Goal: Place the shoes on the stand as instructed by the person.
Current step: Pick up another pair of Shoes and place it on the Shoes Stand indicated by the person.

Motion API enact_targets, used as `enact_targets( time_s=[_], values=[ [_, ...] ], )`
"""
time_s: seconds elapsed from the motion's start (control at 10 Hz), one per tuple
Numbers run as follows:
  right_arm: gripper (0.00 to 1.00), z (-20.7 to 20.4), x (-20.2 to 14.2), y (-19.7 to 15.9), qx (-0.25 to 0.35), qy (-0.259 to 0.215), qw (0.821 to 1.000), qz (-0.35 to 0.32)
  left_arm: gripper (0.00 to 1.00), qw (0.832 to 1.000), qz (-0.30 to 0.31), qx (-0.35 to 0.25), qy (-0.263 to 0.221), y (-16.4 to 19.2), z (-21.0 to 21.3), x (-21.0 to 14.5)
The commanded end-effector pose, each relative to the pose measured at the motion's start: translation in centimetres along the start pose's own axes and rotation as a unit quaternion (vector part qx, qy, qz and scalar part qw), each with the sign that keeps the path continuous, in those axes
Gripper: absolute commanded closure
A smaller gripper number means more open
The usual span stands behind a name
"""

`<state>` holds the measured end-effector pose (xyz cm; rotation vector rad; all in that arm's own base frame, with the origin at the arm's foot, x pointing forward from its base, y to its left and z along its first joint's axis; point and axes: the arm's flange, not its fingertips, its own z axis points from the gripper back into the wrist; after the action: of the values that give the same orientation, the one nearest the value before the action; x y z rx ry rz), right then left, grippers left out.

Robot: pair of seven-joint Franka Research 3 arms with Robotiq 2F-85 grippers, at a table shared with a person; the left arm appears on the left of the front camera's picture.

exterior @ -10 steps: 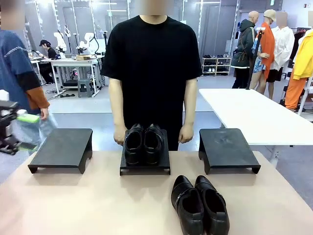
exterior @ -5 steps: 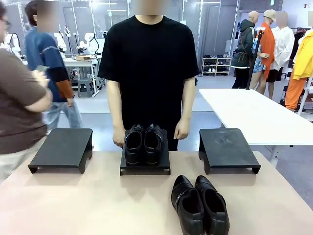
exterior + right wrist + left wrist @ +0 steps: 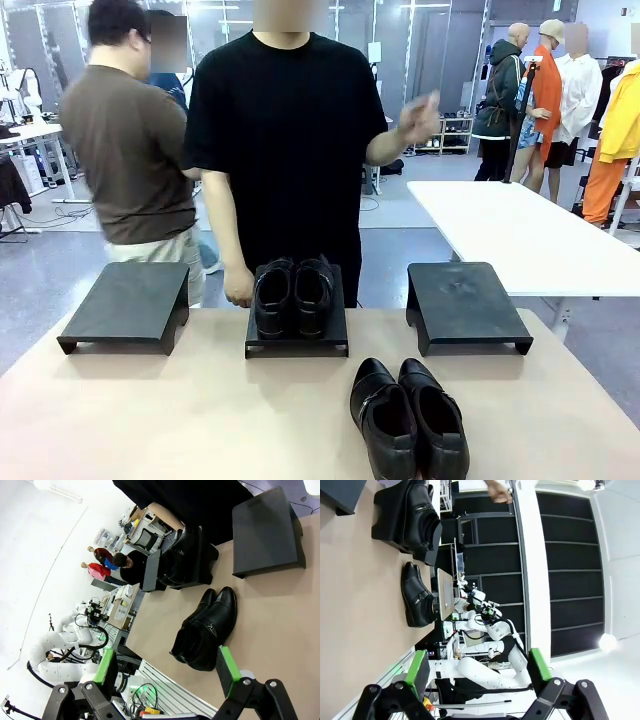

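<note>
One pair of shiny black leather dress shoes is sitting side by side on the middle black flat-topped stand. The 2nd pair of shiny black dress shoes is lying on the beige counter, in front of that stand & a bit to its right, near the robot's edge. These two shoes are touching each other, w/ toes pointing toward the far side.

A left black stand & a right black stand are flanking the middle one in a row, each well apart from it.

The person in a plain black T-shirt is standing at the far edge, right behind the middle stand. The person is holding one raised hand up at about shoulder height, fingers loosely curled. The other lowered hand is hanging just beside the stand's corner.

In its wrist view the L claw is hanging released, green pads spread wide w/ nothing between them. The R claw is doing the same in its own view: released, gripping nothing, w/ the counter pair lying beyond its fingers.

Behind, a bystander in a brown shirt is standing back-left, & a white table is sitting off to the right.
</note>
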<state>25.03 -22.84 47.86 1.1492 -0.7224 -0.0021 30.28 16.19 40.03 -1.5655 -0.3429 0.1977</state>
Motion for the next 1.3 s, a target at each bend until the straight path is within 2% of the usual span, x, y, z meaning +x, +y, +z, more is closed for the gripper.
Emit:
enact_targets(
  time_s=[0.0,1.0,1.1,1.2],
  values=[
    [0.00,0.1,0.2,0.1,0.006,-0.006,1.000,0.009,0.00,1.000,-0.003,0.000,0.001,-0.1,0.4,-0.8],
    [0.00,0.1,0.2,0.1,0.006,-0.006,1.000,0.009,0.00,1.000,-0.003,0.000,0.001,-0.1,0.4,-0.8],
    [0.00,0.0,0.0,0.0,0.000,0.000,1.000,0.000,0.00,1.000,-0.003,0.000,0.001,-0.1,0.4,-0.8],
    [0.00,-1.8,1.0,1.7,-0.024,0.043,0.999,0.006,0.00,1.000,-0.003,0.000,0.001,-0.1,0.4,-0.8]
  ],
)
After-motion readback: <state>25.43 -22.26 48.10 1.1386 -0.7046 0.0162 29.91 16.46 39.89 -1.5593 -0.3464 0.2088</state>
